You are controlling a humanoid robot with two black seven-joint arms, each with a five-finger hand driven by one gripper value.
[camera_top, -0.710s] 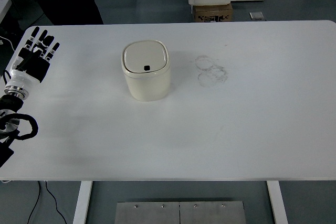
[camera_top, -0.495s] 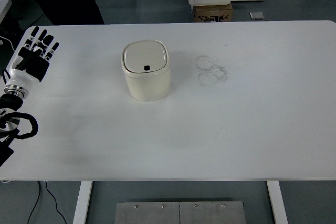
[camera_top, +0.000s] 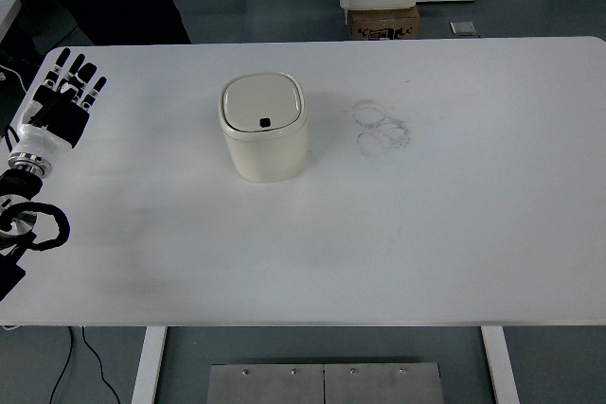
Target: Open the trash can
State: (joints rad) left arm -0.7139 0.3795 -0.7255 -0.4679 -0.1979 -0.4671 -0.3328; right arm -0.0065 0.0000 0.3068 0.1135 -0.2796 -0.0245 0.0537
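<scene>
Cream trash can (camera_top: 264, 129), white table (camera_top: 454, 234)

trash can (camera_top: 264, 139) lid closed; left hand (camera_top: 62, 99) open, far left

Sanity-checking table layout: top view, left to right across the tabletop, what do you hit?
left robot hand, fingers spread and holding nothing → cream trash can, lid closed → faint ring-shaped marks on the white table. The right arm is not in view.
</scene>
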